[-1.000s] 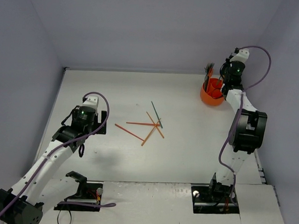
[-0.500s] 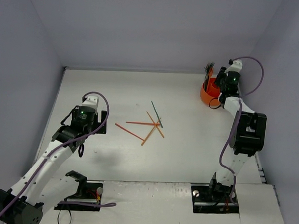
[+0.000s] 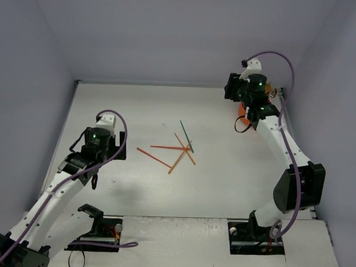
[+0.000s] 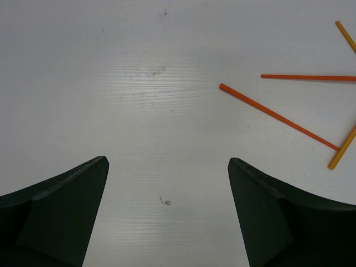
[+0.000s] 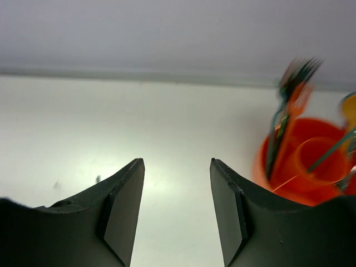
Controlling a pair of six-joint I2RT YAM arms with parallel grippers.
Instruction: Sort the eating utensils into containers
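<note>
Several thin sticks lie crossed in the middle of the table: orange ones point(image 3: 154, 157) point(image 3: 167, 147) point(image 3: 178, 160) and a teal one point(image 3: 185, 134). My left gripper point(image 3: 106, 155) point(image 4: 167, 159) hovers open over bare table, left of a red-orange stick point(image 4: 278, 115). The orange container point(image 5: 311, 167) stands at the back right, and only a sliver of the container point(image 3: 243, 119) shows behind the right arm. It holds teal and dark utensils point(image 5: 280, 130). My right gripper point(image 3: 229, 88) point(image 5: 177, 161) is open and empty, left of the container, facing the back wall.
Grey walls close the table at the back and both sides. The back wall point(image 5: 167, 39) is near the right gripper. More stick ends point(image 4: 308, 77) point(image 4: 342, 147) lie at the right edge of the left wrist view.
My right gripper has opened and swung from over the container to its left, the arm stretching out. The left arm has barely moved.
</note>
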